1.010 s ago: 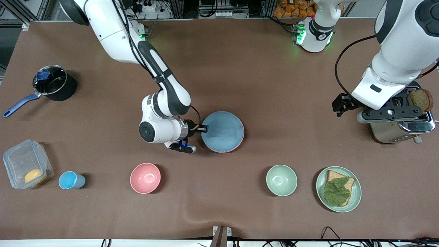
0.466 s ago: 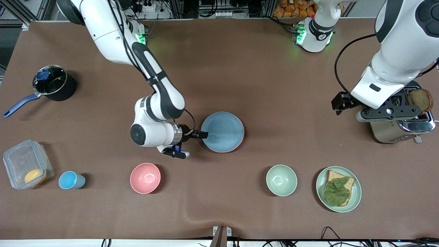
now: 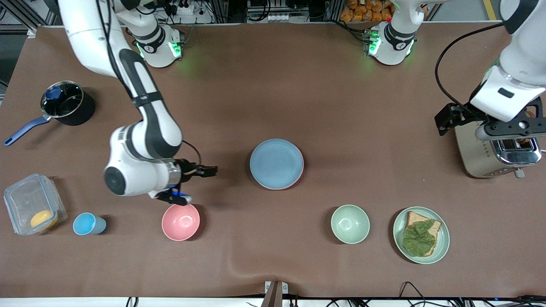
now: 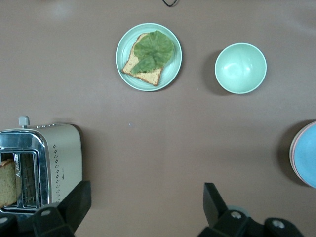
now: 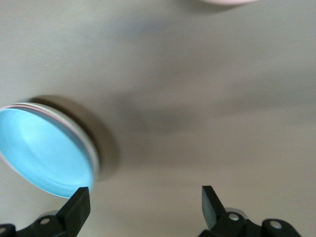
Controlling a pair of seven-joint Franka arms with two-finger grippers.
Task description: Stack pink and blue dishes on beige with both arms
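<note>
Resting blue plate [image 3: 276,163], right hand [image 3: 209,171] open

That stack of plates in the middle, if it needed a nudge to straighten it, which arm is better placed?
Probably the right. Its open right gripper hangs beside the blue plate topping the stack, while the open left gripper waits over by the toaster.

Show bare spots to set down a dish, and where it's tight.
Free: the cloth between the blue plate stack and the toaster; also between the pot and the stack. Tight: the front row from container to green plate.
</note>
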